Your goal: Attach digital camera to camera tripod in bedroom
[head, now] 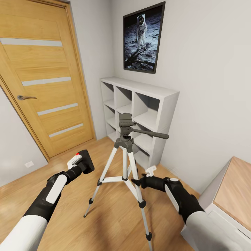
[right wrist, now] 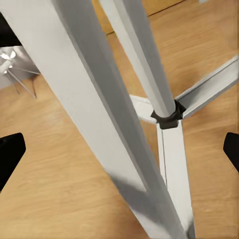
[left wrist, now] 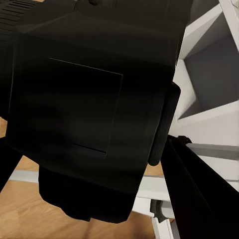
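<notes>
Between the fingers of the left pincer (head: 81, 164) sits one digital camera (head: 85, 161), clenched and held left of the one camera tripod (head: 124, 164). Right pincer (head: 139, 182) is released, spread beside a tripod leg; one white cube shelf (head: 139, 115) stands behind.

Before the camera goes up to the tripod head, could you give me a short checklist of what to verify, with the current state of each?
1. Camera held by left gripper: ok; the wrist view shows its black body close against the fingers.
2. Tripod upright with legs spread on the floor: ok.
3. Tripod head free on top: ok, nothing sits on it.
4. Camera at head height: not ok; it is lower and to the left.
5. Right gripper steadying a leg: cannot tell; its open fingers straddle a leg, contact unclear.
6. Camera's underside facing the head: cannot tell.
</notes>
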Motion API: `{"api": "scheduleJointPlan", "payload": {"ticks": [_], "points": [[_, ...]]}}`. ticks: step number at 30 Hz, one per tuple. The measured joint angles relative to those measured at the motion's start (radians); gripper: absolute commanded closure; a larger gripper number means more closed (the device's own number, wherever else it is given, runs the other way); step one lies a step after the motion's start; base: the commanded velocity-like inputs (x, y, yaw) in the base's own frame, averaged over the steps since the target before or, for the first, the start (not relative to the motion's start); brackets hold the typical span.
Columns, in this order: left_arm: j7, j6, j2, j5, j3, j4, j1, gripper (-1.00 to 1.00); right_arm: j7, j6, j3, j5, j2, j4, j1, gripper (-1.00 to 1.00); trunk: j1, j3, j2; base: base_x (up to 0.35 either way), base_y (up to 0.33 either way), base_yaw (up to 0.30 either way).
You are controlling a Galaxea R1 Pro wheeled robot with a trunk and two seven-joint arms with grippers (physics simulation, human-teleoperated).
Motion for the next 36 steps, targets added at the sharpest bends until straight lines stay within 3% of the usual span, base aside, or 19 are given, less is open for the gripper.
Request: {"api": "scheduleJointPlan", "payload": {"ticks": [8,17,19,21,24,36], "points": [[0.000,0.000,0.000,0.000,0.000,0.000,0.000,1.00,-0.003,-0.003,-0.004,0.002,0.006,-0.037,0.000,-1.00,0.000,0.000,0.000,0.000,0.000,0.000],[0.000,0.000,0.000,0.000,0.000,0.000,0.000,1.00,-0.025,-0.021,0.000,0.007,0.058,-0.028,0.000,-1.00,0.000,0.000,0.000,0.000,0.000,0.000],[0.000,0.000,0.000,0.000,0.000,0.000,0.000,1.00,-0.052,-0.022,0.002,0.007,0.074,-0.016,0.000,-1.00,0.000,0.000,0.000,0.000,0.000,0.000],[-0.001,0.000,-0.001,0.001,0.000,0.000,0.000,1.00,-0.130,-0.027,0.004,0.010,0.107,0.021,0.000,-1.00,0.000,0.000,0.000,0.000,0.000,0.000],[0.000,0.000,-0.001,0.001,0.000,0.000,0.000,1.00,-0.164,-0.034,0.002,0.011,0.118,0.035,0.000,-1.00,0.000,0.000,0.000,0.000,0.000,0.000],[-0.001,0.000,-0.002,0.001,0.000,0.000,0.000,1.00,-0.196,-0.074,-0.004,0.013,0.123,0.039,0.000,-1.00,0.000,0.000,0.000,0.000,0.000,0.000]]}}
